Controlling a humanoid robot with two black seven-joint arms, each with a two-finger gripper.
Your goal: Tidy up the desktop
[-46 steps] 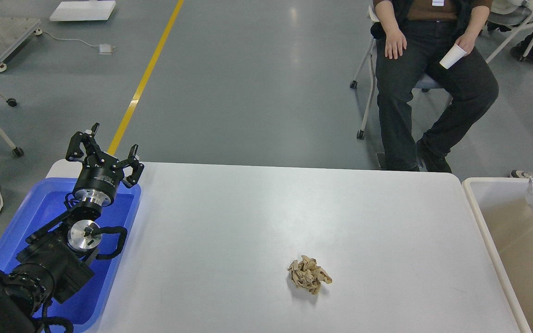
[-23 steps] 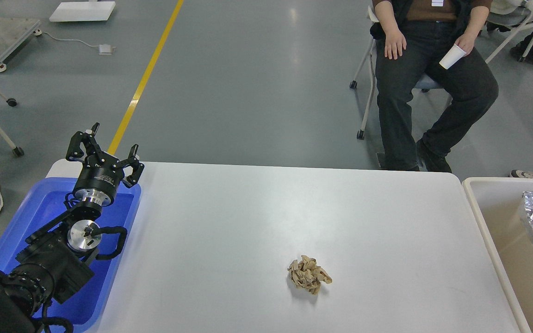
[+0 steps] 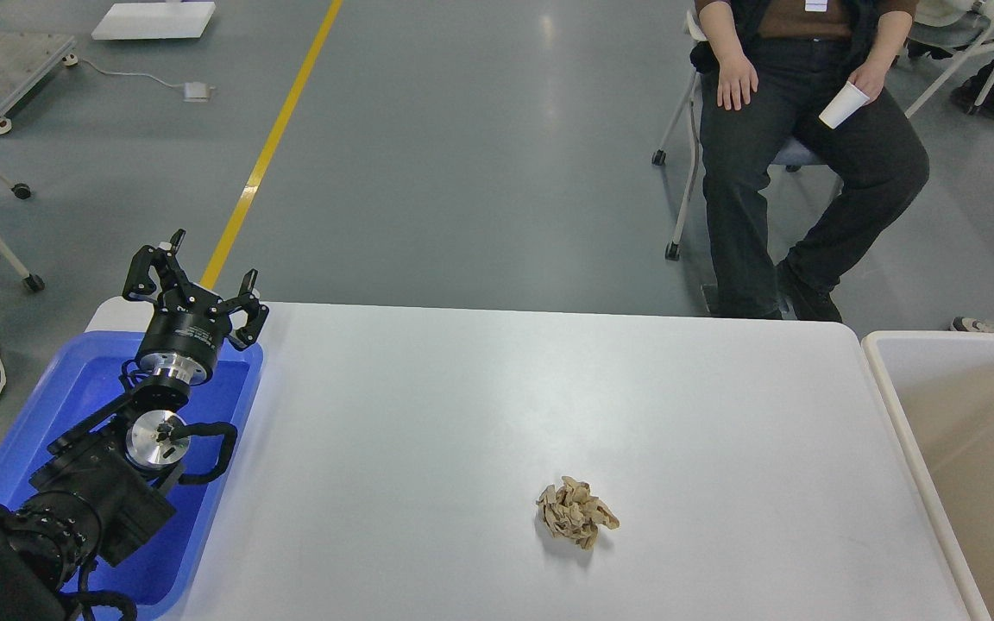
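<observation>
Left arm reaches forward, its end effector (image 3: 195, 278) raised, fingers spread

A plain white desktop (image 3: 497, 414) carries a tan crumpled paper wad (image 3: 576, 512), flanked by a bright blue tray (image 3: 74, 388) and a beige-white tub (image 3: 963, 431). The left gripper (image 3: 195, 280) is black above a silver wrist ring. A yellow line (image 3: 268, 151) crosses the grey floor (image 3: 462, 155).

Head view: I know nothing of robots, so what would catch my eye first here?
A crumpled ball of tan paper lies alone near the front of the large white tabletop. At the left, the robot's black left arm rises over a blue plastic tray, its left gripper holding its fingers spread apart. Beyond the table, a seated person holds a white paper cup.
</observation>
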